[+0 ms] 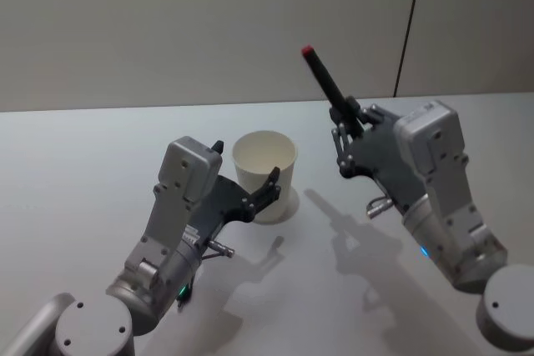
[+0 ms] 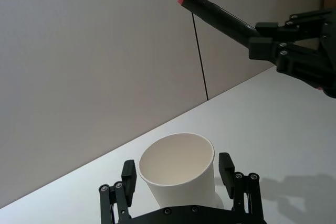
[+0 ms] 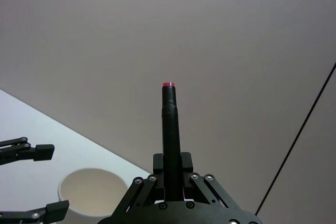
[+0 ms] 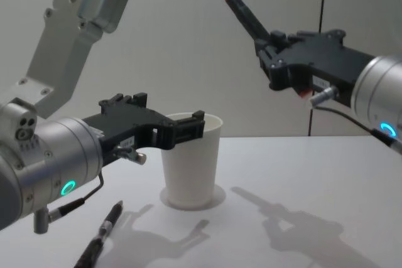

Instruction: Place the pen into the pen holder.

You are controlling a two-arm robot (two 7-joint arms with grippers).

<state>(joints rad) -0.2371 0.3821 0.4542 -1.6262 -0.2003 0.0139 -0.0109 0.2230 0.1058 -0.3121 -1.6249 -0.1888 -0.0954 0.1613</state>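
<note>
1. Two arms are seen at work over the pale grey table. The black-fingered left claw is set low at the pen holder, and the black right claw is raised above and to the right of it.
2. A slim black pen with a red end cap is clamped by its lower part between the closed fingers of the right claw. The capped end is pointed upward and tilted toward the left, well clear of the table.
3. The pen holder, a plain white tapered cup with a rolled rim, is stood upright on the table with nothing inside. It is flanked by the spread fingers of the left claw, one on each side just below the rim. Nothing is gripped, and whether the pads touch the wall cannot be told.
4. A second dark pen is seen lying on the table beneath the left arm, apart from the cup.
5. The step in hand is judged to be the carry: the pen is held aloft but not yet brought over the cup.
6. For the next move, the pen would need to be swung across above the mouth and turned nearer to vertical. It would then be lowered inside the rim and only then released. The light cup would be best steadied by the left claw, since it may be tipped if the rim is struck.
</note>
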